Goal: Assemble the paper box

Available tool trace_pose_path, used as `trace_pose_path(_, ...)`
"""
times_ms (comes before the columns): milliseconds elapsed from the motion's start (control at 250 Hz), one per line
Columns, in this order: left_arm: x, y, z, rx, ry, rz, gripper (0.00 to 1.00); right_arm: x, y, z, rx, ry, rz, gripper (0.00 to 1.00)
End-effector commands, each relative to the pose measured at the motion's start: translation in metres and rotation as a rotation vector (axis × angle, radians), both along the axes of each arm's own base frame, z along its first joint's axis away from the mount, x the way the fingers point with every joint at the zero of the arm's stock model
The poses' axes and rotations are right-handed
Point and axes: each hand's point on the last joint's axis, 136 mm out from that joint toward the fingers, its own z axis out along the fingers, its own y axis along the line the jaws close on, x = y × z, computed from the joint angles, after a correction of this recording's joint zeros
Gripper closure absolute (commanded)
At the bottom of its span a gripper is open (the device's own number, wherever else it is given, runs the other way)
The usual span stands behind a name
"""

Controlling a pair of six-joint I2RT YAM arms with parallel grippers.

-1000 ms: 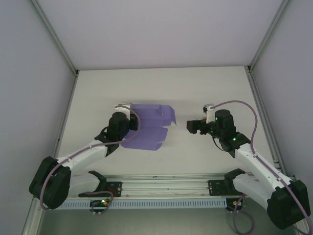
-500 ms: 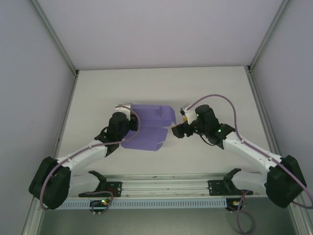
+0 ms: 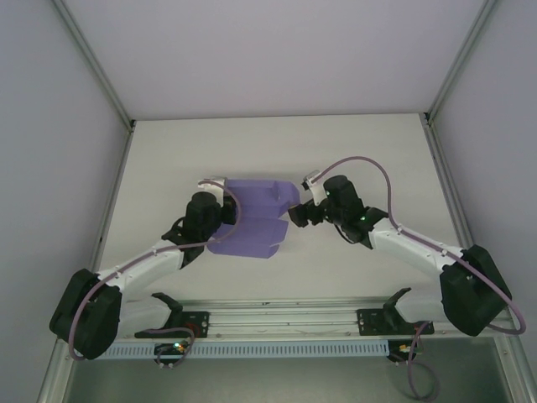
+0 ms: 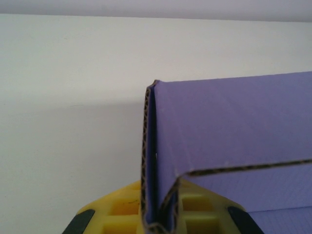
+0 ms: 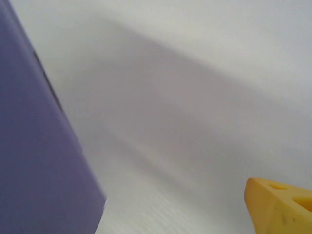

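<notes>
grip on your left side looks firm: the left gripper [image 3: 222,214] is pressed together on the left edge of the paper box [image 3: 256,220]. in the left wrist view you see its yellow fingers [image 4: 117,213] clamping a doubled corrugated fold of the card, which stands upright between them. the box itself, purple and partly folded, lies on the white table [image 3: 336,151] between the two arms, a little left of the middle, with flaps sticking out on its right side. move your eye right and the right gripper [image 3: 295,215] sits at that right edge, near the notch between the flaps, its jaws spread. in the right wrist view one yellow fingertip [image 5: 279,207] shows at the lower right, well apart from the purple card at the left, with bare table between them.
</notes>
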Motion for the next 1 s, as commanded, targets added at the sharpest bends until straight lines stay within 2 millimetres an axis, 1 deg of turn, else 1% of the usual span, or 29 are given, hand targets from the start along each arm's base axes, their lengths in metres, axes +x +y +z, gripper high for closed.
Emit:
trace_pose_path(0, -0.001, -0.003, 0.005, 0.001, -0.013, -0.027, 1.0, 0.011, 0.021, 0.023, 0.064, -0.09, 0.07, 0.06)
trace_pose_path(104, 0.0, -0.005, 0.007, -0.014, -0.018, -0.03, 1.0, 0.015, 0.033, 0.023, 0.062, -0.086, 0.099, 0.0)
trace_pose_path(120, 0.0, -0.006, 0.008, -0.017, -0.019, -0.031, 1.0, 0.016, 0.035, 0.026, 0.061, -0.094, 0.1, 0.0)
trace_pose_path(128, 0.0, -0.006, 0.008, -0.018, -0.019, -0.032, 1.0, 0.017, 0.036, 0.019, 0.05, -0.082, 0.101, 0.0)
trace_pose_path(160, 0.0, -0.006, 0.009, -0.025, -0.02, -0.032, 1.0, 0.019, 0.04, 0.015, 0.033, -0.079, 0.101, 0.0)
trace_pose_path(280, 0.0, -0.007, 0.01, -0.041, -0.017, -0.022, 1.0, 0.027, 0.051, 0.011, -0.005, -0.111, 0.072, 0.0)
trace_pose_path(359, 0.0, -0.007, 0.012, -0.05, -0.02, -0.023, 1.0, 0.036, 0.055, 0.008, -0.037, -0.146, 0.013, 0.0)
trace_pose_path(419, 0.0, -0.008, 0.012, -0.054, -0.02, -0.023, 1.0, 0.041, 0.054, 0.007, -0.07, -0.165, -0.031, 0.0)
trace_pose_path(571, 0.0, -0.005, 0.015, -0.065, -0.025, -0.004, 1.0, 0.053, 0.044, 0.006, -0.137, -0.205, -0.167, 0.0)
trace_pose_path(611, 0.0, -0.005, 0.016, -0.067, -0.025, 0.001, 1.0, 0.053, 0.04, 0.002, -0.162, -0.208, -0.192, 0.0)
trace_pose_path(663, 0.0, -0.003, 0.016, -0.07, -0.025, 0.011, 1.0, 0.054, 0.037, 0.002, -0.181, -0.22, -0.222, 0.0)
trace_pose_path(715, 0.0, -0.002, 0.017, -0.067, -0.027, 0.017, 1.0, 0.052, 0.035, 0.001, -0.195, -0.217, -0.224, 0.0)
trace_pose_path(807, 0.002, 0.006, 0.012, -0.041, -0.017, 0.057, 1.0, 0.044, 0.035, 0.006, -0.174, -0.2, -0.199, 0.0)
trace_pose_path(962, 0.004, 0.017, 0.004, -0.003, -0.001, 0.105, 1.0, 0.01, 0.043, 0.026, -0.096, -0.167, -0.047, 0.0)
trace_pose_path(978, 0.004, 0.018, 0.004, 0.0, -0.002, 0.105, 1.0, 0.007, 0.043, 0.022, -0.099, -0.152, -0.033, 0.0)
trace_pose_path(986, 0.004, 0.017, 0.004, 0.001, 0.0, 0.103, 1.0, 0.004, 0.043, 0.03, -0.084, -0.162, -0.027, 0.01)
trace_pose_path(998, 0.004, 0.018, 0.004, 0.001, -0.002, 0.103, 1.0, 0.001, 0.042, 0.034, -0.076, -0.163, -0.017, 0.0)
